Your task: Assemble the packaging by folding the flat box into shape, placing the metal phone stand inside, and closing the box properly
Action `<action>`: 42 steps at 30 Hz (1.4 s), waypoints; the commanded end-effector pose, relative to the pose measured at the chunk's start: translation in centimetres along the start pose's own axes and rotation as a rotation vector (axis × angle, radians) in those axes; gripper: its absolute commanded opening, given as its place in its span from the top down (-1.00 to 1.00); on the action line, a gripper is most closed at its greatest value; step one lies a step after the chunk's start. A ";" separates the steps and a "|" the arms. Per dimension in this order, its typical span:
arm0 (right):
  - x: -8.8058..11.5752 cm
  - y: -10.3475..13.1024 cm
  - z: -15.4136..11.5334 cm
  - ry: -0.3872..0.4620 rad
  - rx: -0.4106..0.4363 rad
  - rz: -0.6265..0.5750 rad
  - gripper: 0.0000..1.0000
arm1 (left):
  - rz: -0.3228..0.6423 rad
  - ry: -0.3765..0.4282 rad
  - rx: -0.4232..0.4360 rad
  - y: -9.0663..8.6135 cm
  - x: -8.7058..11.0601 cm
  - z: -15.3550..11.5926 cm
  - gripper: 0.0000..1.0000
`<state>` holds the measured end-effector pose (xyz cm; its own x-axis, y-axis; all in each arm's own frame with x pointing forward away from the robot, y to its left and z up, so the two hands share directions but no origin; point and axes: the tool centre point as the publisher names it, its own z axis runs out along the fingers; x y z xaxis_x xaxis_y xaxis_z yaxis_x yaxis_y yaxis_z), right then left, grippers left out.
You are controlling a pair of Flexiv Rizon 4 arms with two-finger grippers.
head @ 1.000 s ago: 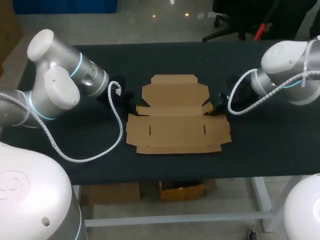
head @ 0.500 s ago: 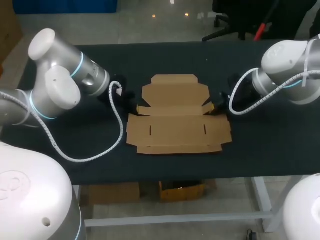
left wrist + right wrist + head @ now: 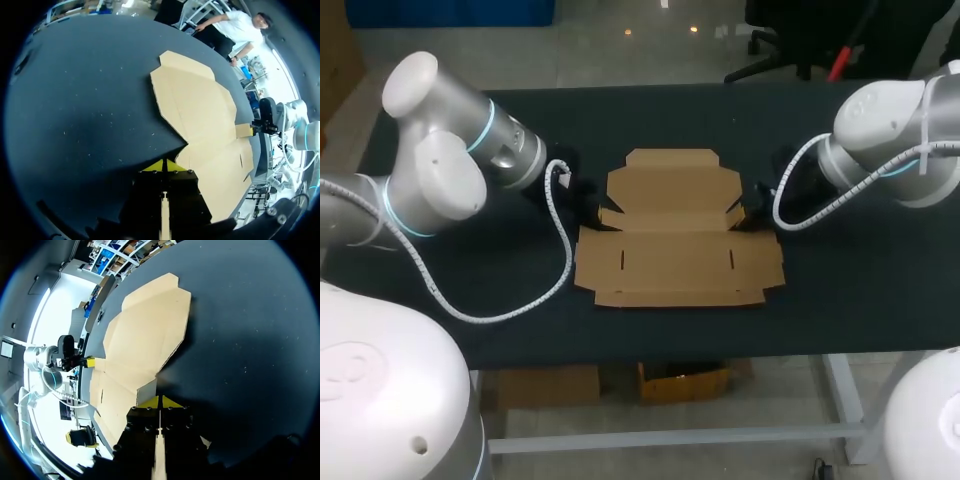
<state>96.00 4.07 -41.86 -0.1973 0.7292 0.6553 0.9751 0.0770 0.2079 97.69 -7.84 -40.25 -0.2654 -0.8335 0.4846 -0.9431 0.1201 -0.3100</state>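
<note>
Very little of the job is done. The flat box [image 3: 675, 235] lies unfolded on the bench [image 3: 840, 290], roughly midway between my two arms, with its broad lid panel on the far side and the slotted base panel on the near side. No wall has been raised and no crease is set. I cannot find the metal phone stand in any view, so fetching it, placing it and closing the lid are all still to come. I judge that I am at the very start of the folding step.

My left tool [image 3: 164, 165] sits low at the box's left edge, by the notch where lid and base meet. Its yellow tips are pressed together, and I see nothing held between them. My right tool [image 3: 160, 401] is at the matching notch on the right, tips likewise together. A small side flap [image 3: 147, 390] stands slightly lifted just beside the right tool. I cannot tell whether the tips touch it.

Compared with a second ago, both arms have crept inwards towards the box. The left arm has moved more, swinging right so that only a sliver now shows of the yellow tip that showed earlier. The right arm has leaned a little to the left. The box has nudged only a trace to the right and is as flat as it was.
</note>
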 end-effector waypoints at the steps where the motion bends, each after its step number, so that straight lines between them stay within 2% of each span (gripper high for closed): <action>1: 0.0 0.0 0.1 -0.003 0.000 0.001 1.00 | -0.005 -0.026 -0.001 0.1 0.4 0.1 1.00; 14: 0.0 -0.1 0.1 -0.003 0.000 0.002 1.00 | -0.021 -0.031 -0.019 -0.1 0.2 1.2 1.00; 24: 0.1 -0.1 -0.2 -0.014 -0.003 0.003 1.00 | 0.015 -0.048 -0.015 -0.1 1.6 0.7 1.00; 36: 1.0 -0.3 -0.5 -0.085 -0.016 0.016 1.00 | 0.050 -0.056 -0.016 0.0 2.8 0.5 1.00; 42: 1.1 -0.3 -0.6 -0.096 -0.018 0.017 1.00 | 0.056 -0.072 -0.020 0.0 3.0 0.6 1.00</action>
<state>95.71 4.30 -41.00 -0.1730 0.7808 0.6004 0.9764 0.0558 0.2089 97.04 -10.37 -39.52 -0.3085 -0.8519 0.4231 -0.9297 0.1761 -0.3235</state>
